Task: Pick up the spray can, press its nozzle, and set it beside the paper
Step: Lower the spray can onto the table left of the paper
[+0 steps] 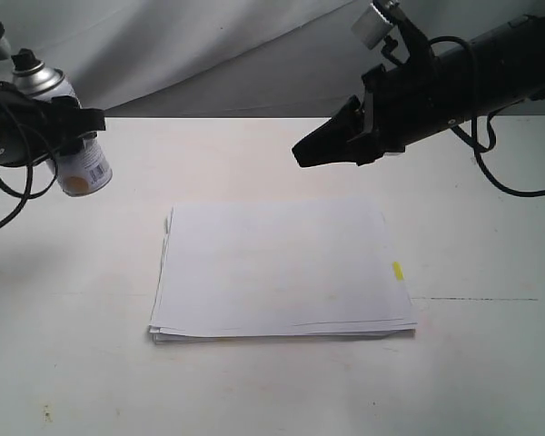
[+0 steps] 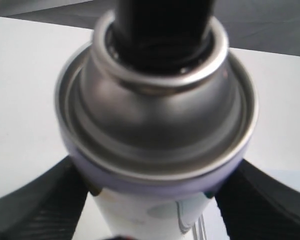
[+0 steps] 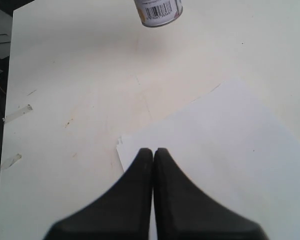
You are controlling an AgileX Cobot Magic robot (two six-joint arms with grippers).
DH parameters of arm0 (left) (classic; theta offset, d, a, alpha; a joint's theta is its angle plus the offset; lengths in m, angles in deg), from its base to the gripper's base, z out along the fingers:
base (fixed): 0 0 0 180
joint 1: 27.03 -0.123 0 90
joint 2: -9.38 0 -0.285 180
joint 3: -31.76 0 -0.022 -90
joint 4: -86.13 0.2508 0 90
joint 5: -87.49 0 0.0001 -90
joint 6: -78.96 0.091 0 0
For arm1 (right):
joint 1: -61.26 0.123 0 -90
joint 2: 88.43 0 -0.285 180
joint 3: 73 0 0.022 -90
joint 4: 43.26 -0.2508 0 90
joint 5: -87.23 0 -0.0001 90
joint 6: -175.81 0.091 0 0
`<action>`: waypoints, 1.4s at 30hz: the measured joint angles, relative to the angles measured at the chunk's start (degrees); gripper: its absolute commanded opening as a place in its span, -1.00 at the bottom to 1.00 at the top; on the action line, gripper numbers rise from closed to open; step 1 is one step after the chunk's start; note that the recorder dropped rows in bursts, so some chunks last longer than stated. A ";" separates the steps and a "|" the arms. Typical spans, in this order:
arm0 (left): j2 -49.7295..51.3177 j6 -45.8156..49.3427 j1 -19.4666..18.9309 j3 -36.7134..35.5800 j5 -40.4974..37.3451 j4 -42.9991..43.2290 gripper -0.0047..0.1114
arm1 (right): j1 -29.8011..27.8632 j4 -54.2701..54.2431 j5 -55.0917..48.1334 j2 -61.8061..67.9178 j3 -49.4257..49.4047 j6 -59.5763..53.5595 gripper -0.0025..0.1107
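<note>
The spray can hangs tilted above the table at the far left, my left gripper shut around its body. Its black nozzle points up and away. The left wrist view looks down on the can's domed silver shoulder and the nozzle, with a black finger on each side. The paper lies flat mid-table, a yellow tab on its right edge. My right gripper hovers shut above the paper's far edge, holding nothing. From the right wrist I see its tips, the paper and the can's bottom.
The white table has open surface left of, right of and in front of the paper. A grey cloth backdrop hangs behind the table's far edge. Cables trail from the right arm.
</note>
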 measured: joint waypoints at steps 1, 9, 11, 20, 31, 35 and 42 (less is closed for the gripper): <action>0.00 0.72 -1.38 -2.08 3.12 -0.50 -0.92 | 0.00 0.00 0.00 0.00 0.00 0.00 -0.96; 0.00 21.31 -5.43 -15.34 22.37 -10.00 -0.92 | 0.00 0.00 0.00 0.00 0.00 0.00 -0.96; 0.00 28.62 -5.43 -17.04 24.96 -16.98 -0.92 | 0.00 0.00 0.00 0.00 0.00 0.00 -0.96; 0.12 41.30 -5.65 -19.74 24.74 -26.97 -0.92 | 0.00 0.00 0.00 0.00 0.00 0.00 -0.96; 4.64 41.57 -5.65 -23.58 31.07 -26.97 -0.92 | 0.00 0.12 0.00 0.00 0.00 0.00 -0.96; 6.03 42.70 -5.65 -23.68 34.48 -28.00 -0.92 | 0.00 0.12 0.00 0.00 0.00 0.00 -0.96; 9.83 42.96 -5.65 -23.68 38.27 -31.21 -0.92 | 0.00 0.12 0.00 0.00 0.00 0.00 -0.96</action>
